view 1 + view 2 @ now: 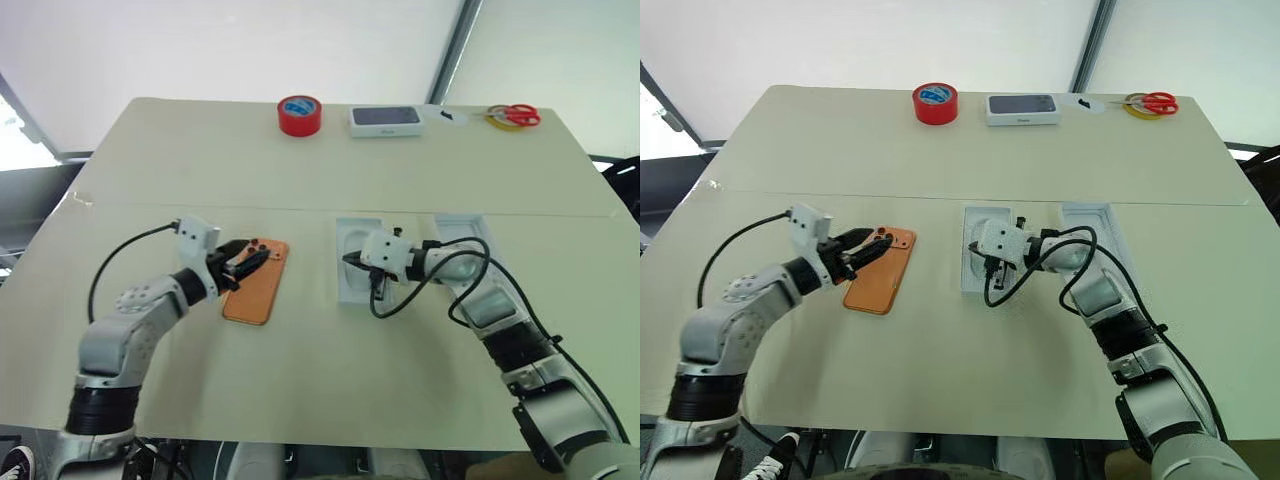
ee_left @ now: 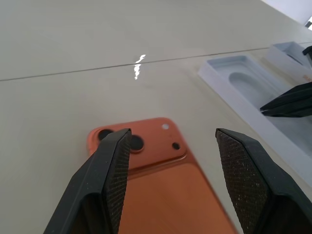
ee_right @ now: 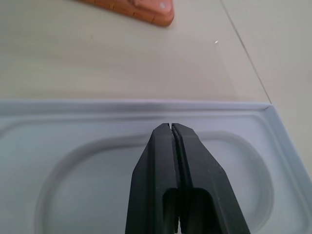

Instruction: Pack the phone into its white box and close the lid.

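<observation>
Between spread left fingers [image 2: 109,175]: phone [image 2: 165,190], camera-side up.

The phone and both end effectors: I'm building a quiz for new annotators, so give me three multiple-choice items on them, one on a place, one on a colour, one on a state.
1. Where does the phone lie?
A. on the table under the left end effector
B. in a white tray
C. beside the scissors

2. What colour is the tape roll at the far edge?
A. blue
B. red
C. yellow

3. How is the right end effector?
A. open
B. shut on the phone
C. shut, empty

Answers: 1 A, its orange back is up between the open fingers; 2 B, red with a blue-and-white core; 3 C, its fingers meet over the white insert's oval recess.
</observation>
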`<state>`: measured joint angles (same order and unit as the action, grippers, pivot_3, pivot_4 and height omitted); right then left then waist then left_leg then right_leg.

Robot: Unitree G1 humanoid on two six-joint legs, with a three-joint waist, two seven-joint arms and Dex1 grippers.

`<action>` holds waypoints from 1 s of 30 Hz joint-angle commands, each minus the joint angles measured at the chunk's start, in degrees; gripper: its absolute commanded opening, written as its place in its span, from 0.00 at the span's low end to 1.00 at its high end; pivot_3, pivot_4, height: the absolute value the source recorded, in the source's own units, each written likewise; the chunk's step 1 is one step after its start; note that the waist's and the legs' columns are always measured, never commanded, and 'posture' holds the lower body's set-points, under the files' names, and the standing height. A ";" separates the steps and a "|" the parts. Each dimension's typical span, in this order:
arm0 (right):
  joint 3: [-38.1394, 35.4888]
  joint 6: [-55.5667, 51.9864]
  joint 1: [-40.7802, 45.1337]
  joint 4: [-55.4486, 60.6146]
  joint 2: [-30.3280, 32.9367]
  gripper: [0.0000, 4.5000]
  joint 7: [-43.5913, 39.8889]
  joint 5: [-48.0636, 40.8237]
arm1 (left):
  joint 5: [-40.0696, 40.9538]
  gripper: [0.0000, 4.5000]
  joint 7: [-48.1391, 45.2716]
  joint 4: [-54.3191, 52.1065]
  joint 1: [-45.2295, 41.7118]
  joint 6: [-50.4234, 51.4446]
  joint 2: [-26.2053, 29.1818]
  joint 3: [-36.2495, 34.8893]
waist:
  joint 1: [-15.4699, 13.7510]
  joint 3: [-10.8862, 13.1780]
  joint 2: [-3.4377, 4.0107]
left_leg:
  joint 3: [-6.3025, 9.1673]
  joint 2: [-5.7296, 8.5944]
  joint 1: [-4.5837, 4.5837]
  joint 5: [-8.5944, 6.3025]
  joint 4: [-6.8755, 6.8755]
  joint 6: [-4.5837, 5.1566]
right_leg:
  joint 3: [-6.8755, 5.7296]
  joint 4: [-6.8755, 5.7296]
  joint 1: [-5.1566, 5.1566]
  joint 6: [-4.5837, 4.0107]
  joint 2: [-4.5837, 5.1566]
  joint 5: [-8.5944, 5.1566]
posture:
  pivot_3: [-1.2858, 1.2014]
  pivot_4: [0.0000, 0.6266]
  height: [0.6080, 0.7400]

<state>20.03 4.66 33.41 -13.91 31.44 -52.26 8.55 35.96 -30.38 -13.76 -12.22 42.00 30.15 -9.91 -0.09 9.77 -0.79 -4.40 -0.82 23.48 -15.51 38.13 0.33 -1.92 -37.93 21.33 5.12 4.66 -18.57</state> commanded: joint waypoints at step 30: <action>15.70 -20.11 12.90 2.54 -16.24 0.01 -1.65 8.60 | 9.78 0.65 -18.05 22.24 -4.15 15.30 9.66 -4.82 | 1.39 -0.01 -0.03 | -0.02 0.02 0.10 -0.02 -0.13 -0.01 | 0.01 -0.13 0.29 -0.04 0.06 0.00 | 0.52 0.24 0.92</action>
<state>34.45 -16.54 44.97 -11.27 16.05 -54.40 15.48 46.59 -47.41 8.30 -16.20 57.86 40.18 -15.94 1.31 9.76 -0.82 -4.44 -0.80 23.58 -15.53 38.00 0.32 -1.91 -38.08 21.63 5.08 4.72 -18.58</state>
